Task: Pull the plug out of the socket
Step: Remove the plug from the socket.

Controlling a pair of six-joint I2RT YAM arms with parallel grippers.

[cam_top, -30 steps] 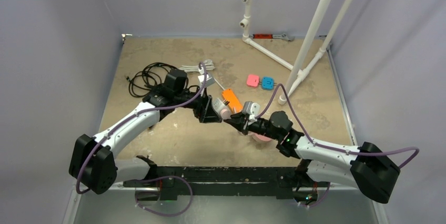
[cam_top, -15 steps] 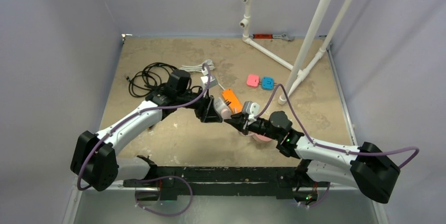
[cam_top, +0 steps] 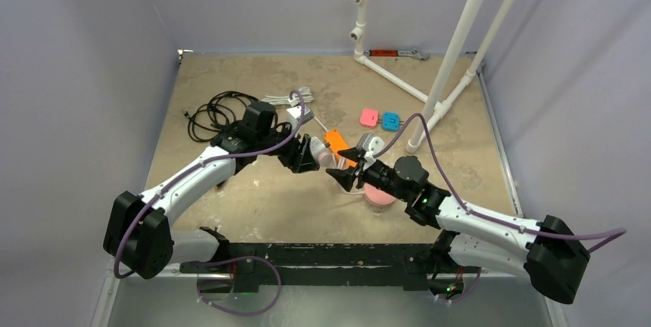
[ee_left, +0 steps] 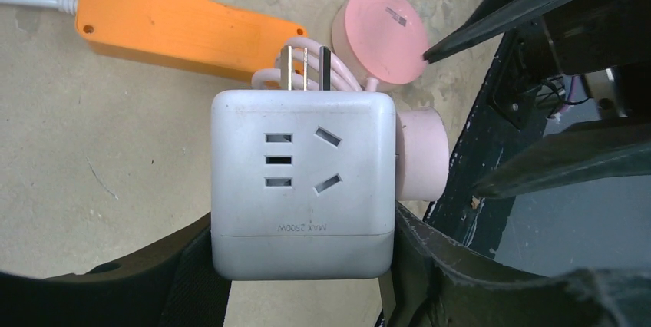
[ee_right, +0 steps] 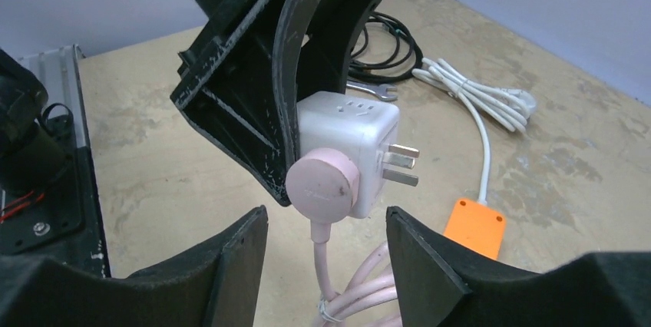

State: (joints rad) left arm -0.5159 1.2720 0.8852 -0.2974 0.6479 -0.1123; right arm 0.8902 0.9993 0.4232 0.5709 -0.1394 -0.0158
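The white cube adapter (ee_left: 303, 181), prongs bare, pink plug (ee_right: 322, 183) in its side, is clamped between the jaws of the left gripper (cam_top: 307, 156). The jaws of the right gripper (ee_right: 326, 219) are spread apart just short of that plug; the long orange power strip (ee_left: 184, 31) is seen lying beyond them.

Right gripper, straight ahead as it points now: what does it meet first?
Likely the round pink plug, seated in the white cube adapter, dead ahead of the open right gripper; depth unclear.
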